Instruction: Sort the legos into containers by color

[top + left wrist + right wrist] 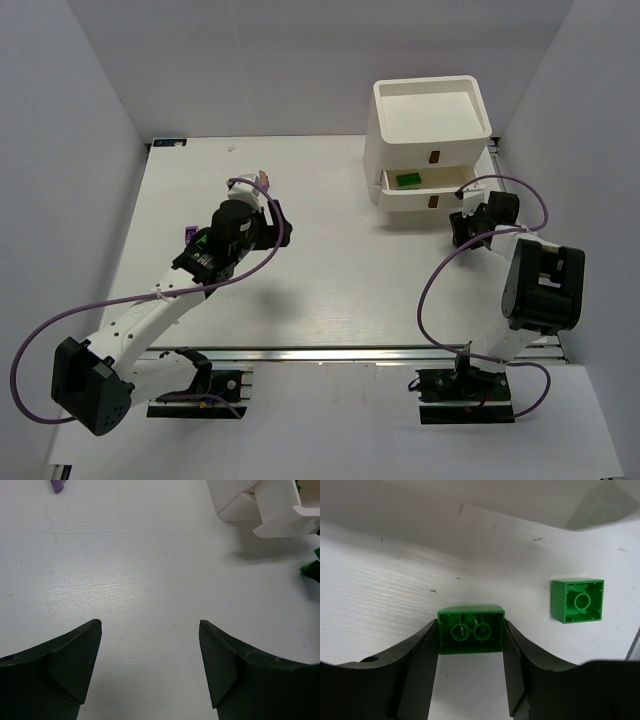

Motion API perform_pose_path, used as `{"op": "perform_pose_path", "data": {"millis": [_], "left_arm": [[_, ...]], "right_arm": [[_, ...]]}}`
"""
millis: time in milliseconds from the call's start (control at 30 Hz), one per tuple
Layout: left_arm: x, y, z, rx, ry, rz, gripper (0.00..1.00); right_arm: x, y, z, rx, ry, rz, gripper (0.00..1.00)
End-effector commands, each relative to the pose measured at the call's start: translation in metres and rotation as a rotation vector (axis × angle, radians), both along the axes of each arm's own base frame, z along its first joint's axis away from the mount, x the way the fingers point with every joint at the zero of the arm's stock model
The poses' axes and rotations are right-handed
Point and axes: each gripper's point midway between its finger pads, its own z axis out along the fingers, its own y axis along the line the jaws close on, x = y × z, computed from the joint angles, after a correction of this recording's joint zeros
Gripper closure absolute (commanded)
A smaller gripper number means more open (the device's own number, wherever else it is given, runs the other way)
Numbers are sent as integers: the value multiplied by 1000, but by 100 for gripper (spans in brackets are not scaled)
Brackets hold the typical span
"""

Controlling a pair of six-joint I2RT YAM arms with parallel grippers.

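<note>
The white container unit (430, 140) stands at the back right. Its top tray (383, 96) looks empty. Its middle drawer (385, 183) is pulled open and holds a green lego (408, 180). My right gripper (470, 624) is shut on a green lego (471, 632), just in front of the drawers in the top view (464, 228). A second green lego (577, 600) lies on the table to its right. My left gripper (150, 630) is open and empty over bare table, left of centre (268, 205). A purple lego (190, 233) lies beside the left arm.
The left wrist view shows a purple lego (57, 485) at the top left edge and the unit's open drawer (280, 510) at the top right. A small pinkish piece (265, 178) lies just beyond the left gripper. White walls enclose the table.
</note>
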Motion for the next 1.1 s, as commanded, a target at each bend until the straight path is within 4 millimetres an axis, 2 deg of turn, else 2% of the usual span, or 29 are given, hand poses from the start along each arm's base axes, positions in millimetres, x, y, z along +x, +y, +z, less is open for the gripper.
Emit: {"op": "perform_pose_path", "data": {"millis": [0, 200, 267, 400, 433, 500, 533, 600, 667, 733, 767, 833, 867, 900, 967, 1000, 1033, 1067], "left_arm": [[2, 5, 25, -23, -52, 27, 12], [3, 6, 28, -22, -61, 32, 11], [3, 8, 29, -18, -63, 36, 11], [1, 13, 28, 4, -67, 49, 11], [1, 15, 26, 15, -62, 55, 11], [1, 20, 25, 38, -58, 71, 11], [1, 22, 23, 45, -53, 80, 11], [0, 27, 21, 60, -46, 97, 11], [-1, 29, 19, 64, -44, 107, 11], [-2, 30, 17, 66, -40, 110, 11], [-2, 30, 16, 67, -37, 110, 11], [-2, 31, 15, 68, -33, 114, 11], [-3, 31, 13, 72, -29, 115, 11], [-3, 32, 12, 76, -26, 118, 11], [-5, 34, 9, 80, -11, 127, 11], [-5, 36, 7, 85, -6, 131, 11], [-6, 36, 7, 82, -2, 134, 11], [-8, 37, 5, 85, 6, 136, 11]], "right_arm": [[-7, 7, -4, 52, 25, 30, 53], [-25, 18, 4, 101, 27, 69, 79], [-25, 31, 28, 137, -30, 140, 88], [-34, 64, 82, 215, -130, 333, 90], [-32, 69, 109, 219, -189, 374, 90], [-39, 86, 135, 266, -231, 445, 91], [-35, 89, 153, 275, -261, 460, 92], [-31, 96, 174, 318, -291, 453, 92], [-18, 101, 202, 335, -354, 448, 93], [-6, 105, 212, 388, -352, 390, 93], [7, 101, 226, 372, -400, 362, 92], [24, 106, 225, 410, -385, 309, 91], [37, 101, 233, 392, -417, 273, 90], [48, 104, 222, 406, -389, 254, 89], [64, 102, 226, 399, -397, 215, 88], [75, 102, 216, 397, -385, 202, 86], [80, 102, 214, 393, -381, 190, 85], [86, 99, 209, 375, -375, 178, 78]]}}
